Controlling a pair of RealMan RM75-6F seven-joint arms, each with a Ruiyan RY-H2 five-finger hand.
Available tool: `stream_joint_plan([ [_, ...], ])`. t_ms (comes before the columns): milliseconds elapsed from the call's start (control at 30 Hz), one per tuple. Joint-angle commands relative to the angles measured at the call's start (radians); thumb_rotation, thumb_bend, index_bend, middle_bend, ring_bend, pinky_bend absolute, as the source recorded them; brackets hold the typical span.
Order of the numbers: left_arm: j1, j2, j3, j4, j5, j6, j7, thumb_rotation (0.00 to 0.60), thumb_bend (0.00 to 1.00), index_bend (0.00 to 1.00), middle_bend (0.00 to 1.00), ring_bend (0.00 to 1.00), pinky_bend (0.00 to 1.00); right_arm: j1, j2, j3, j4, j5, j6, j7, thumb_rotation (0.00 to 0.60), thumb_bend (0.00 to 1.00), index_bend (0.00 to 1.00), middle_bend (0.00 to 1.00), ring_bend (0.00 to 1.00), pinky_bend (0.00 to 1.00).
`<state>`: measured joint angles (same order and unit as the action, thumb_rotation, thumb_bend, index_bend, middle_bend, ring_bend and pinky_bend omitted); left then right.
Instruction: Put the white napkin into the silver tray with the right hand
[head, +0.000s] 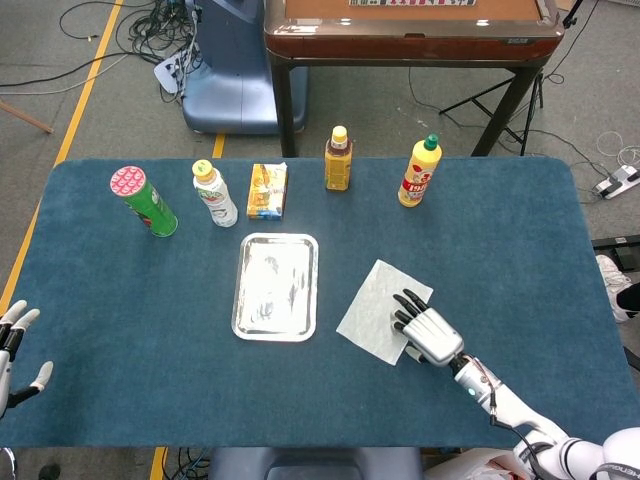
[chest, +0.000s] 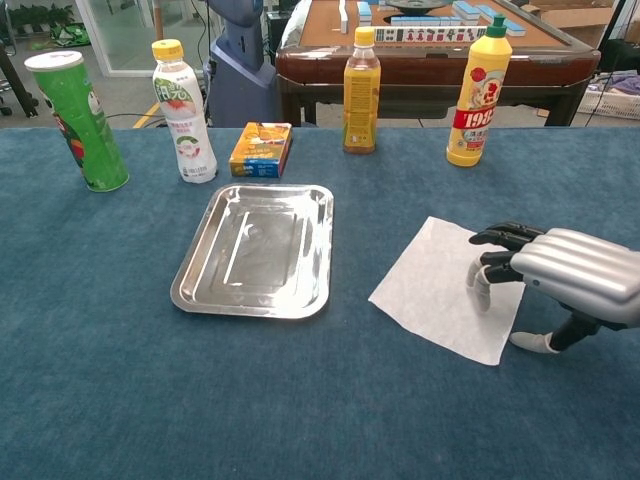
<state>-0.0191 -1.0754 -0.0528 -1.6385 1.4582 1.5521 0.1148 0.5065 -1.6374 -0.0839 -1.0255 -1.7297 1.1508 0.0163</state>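
The white napkin (head: 380, 308) (chest: 440, 286) lies flat on the blue table, to the right of the empty silver tray (head: 275, 286) (chest: 258, 251). My right hand (head: 427, 332) (chest: 560, 272) hovers over the napkin's right edge, palm down, fingers curled down toward the paper, thumb off to the side on the cloth. Whether the fingertips touch the napkin I cannot tell; it holds nothing. My left hand (head: 12, 345) shows only at the left edge of the head view, fingers spread, empty, far from the napkin.
Along the far side stand a green can (head: 146, 201), a white bottle (head: 214, 194), a small orange box (head: 267, 190), a brown bottle (head: 338, 159) and a yellow bottle (head: 419, 172). A wooden table (head: 410, 30) stands beyond the blue table's far edge.
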Motion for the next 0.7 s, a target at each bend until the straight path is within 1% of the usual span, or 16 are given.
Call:
stream_joint_plan([
  [33,-0.001,0.001,-0.001,0.0,0.0,0.0,-0.001,0.6,0.27,0.17,0.1,0.13,0.02,0.007,-0.01,0.002,0.009,0.001,-0.003,0.003,0.6,0.33,0.46,0.27,0.04,0.0],
  [367,-0.003,0.004,-0.004,0.001,-0.002,-0.003,-0.004,0.6,0.27,0.17,0.1,0.13,0.02,0.02,-0.029,0.001,0.05,0.002,0.002,0.032,0.6,0.37,0.48,0.28,0.04,0.0],
  [600,-0.007,0.007,-0.005,0.0,-0.003,-0.01,-0.005,0.6,0.27,0.17,0.1,0.13,0.02,0.032,-0.052,0.012,0.091,0.009,0.011,0.06,0.6,0.43,0.53,0.3,0.04,0.0],
  [700,-0.009,0.007,-0.006,0.001,-0.003,-0.012,-0.006,0.6,0.27,0.17,0.1,0.13,0.02,0.039,-0.058,0.017,0.102,0.012,0.011,0.065,0.6,0.44,0.54,0.31,0.05,0.0],
])
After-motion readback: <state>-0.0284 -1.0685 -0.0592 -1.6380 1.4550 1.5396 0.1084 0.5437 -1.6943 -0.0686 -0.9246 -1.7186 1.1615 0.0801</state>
